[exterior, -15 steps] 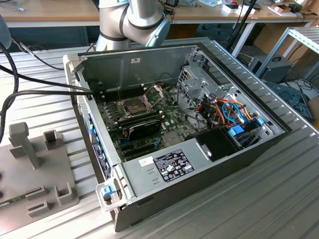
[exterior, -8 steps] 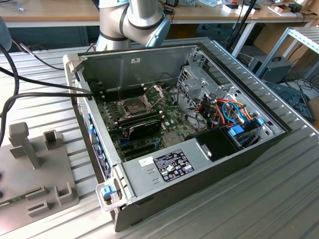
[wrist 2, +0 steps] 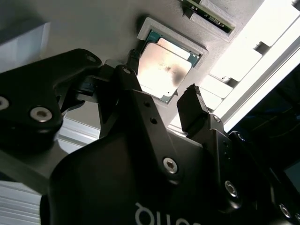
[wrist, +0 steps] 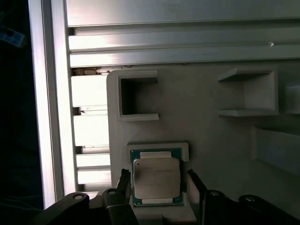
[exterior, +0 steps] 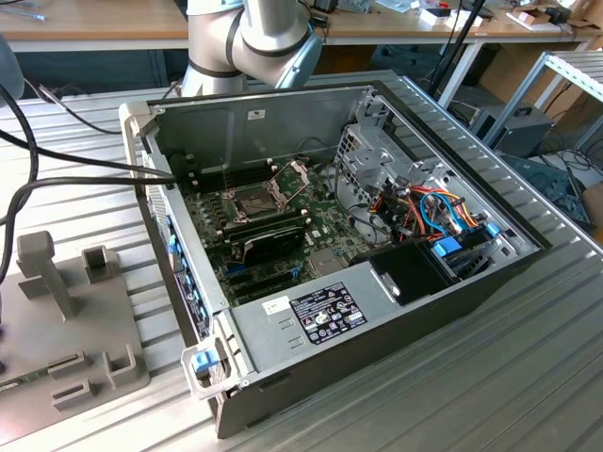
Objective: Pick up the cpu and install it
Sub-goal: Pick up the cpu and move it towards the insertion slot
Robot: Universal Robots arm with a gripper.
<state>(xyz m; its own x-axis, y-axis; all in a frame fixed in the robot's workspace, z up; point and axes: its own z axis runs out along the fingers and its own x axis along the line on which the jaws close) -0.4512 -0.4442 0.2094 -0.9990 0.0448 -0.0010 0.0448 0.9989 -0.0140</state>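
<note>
The cpu (wrist: 156,180) (wrist 2: 164,70), a small square chip with a dull silver top on a green edge, lies flat in a shallow framed recess of a light grey holder (wrist: 211,131). In both wrist views my gripper (wrist: 158,178) (wrist 2: 161,86) is open. One black finger (wrist 2: 136,108) stands on one side of the chip and the other finger (wrist 2: 194,110) on the opposite side. Small gaps show between the fingers and the chip. In the exterior view the open computer case (exterior: 452,292) shows the dark socket (exterior: 252,200) with its metal frame (exterior: 292,174) hinged up.
A long black expansion card (exterior: 268,240) sits just in front of the socket. Drive cages and coloured cables (exterior: 429,212) fill the case's right part. A grey fixture (exterior: 66,320) with posts lies on the ribbed aluminium table (exterior: 528,377) at the exterior view's left. Black cables (exterior: 57,169) run there.
</note>
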